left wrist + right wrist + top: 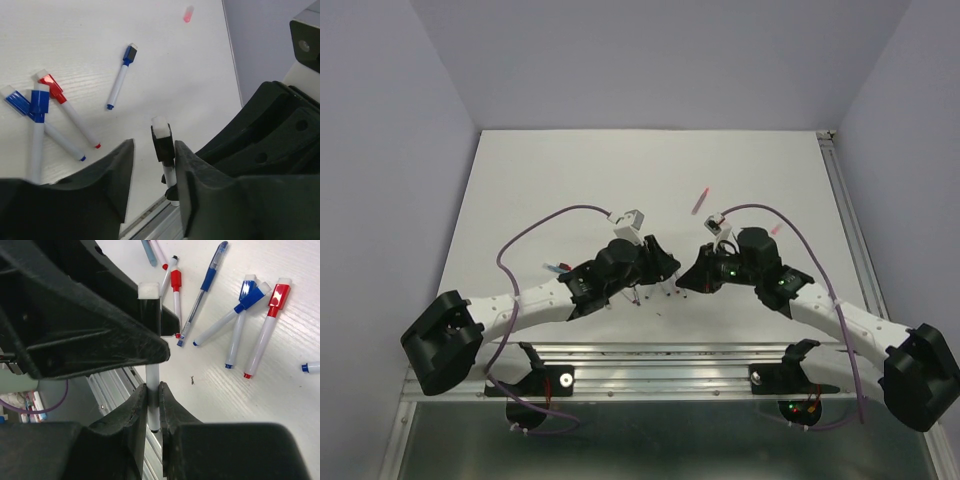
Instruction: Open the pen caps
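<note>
My right gripper [153, 390] is shut on the white barrel of a pen [152, 374] and holds it upright above the table's near edge. The pen's black cap [162, 143] has a white top. It stands between the fingers of my left gripper [154, 150], which is open. The right finger touches the cap and a gap remains on the left side. In the right wrist view the black cap [150, 315] sits behind the left gripper's dark finger [75, 315]. From above, both grippers [660, 265] [692, 278] meet at the table's front centre.
Capped pens lie on the white table: a blue one [120, 75], a red one [52, 87] and blue ones [37, 107]. Further pens [250, 295] [276, 297] [205, 285] show in the right wrist view. Loose pink pieces [700, 200] [775, 230] lie farther back. An aluminium rail [110, 385] edges the table.
</note>
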`<state>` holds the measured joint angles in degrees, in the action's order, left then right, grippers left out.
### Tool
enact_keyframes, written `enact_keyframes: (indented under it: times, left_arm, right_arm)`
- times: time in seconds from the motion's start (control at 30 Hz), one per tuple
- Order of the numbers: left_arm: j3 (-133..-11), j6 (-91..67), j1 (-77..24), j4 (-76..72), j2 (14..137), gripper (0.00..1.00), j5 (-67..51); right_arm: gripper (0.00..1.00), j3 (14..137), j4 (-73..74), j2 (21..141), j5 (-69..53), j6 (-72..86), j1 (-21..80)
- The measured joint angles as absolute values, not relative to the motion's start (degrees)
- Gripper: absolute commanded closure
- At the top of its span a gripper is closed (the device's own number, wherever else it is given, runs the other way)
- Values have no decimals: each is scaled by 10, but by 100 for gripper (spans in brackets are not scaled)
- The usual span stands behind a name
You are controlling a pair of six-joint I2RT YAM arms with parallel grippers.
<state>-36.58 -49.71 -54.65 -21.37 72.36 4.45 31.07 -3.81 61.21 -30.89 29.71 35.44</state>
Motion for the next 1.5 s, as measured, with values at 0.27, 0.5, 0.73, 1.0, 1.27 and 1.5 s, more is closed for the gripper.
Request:
enact_keyframes:
  times: [0.27, 0.5, 0.73, 1.0, 1.27, 1.5]
  left_arm:
    - [-376, -510, -552, -224, 724, 100, 30]
    - [-376, -515, -556, -224, 724, 100, 36]
    - [-376, -531, -569, -224, 724, 100, 52]
    - [-383, -529, -567, -212, 723, 100, 80]
    - [-506, -452, -425, -157, 765, 100, 84]
    - [-581, -400, -299, -176, 786, 100, 127]
  right_arm:
    - [94, 301, -47, 595, -312, 303, 357]
    - [60, 301, -48, 595, -316, 303, 358]
    - [71, 302, -57, 603, -321, 306, 362]
    - [99, 292, -103, 632, -309, 343, 377]
    - [99, 218, -195, 619, -197, 436, 570]
    - [99, 167, -192, 606, -152, 515, 696]
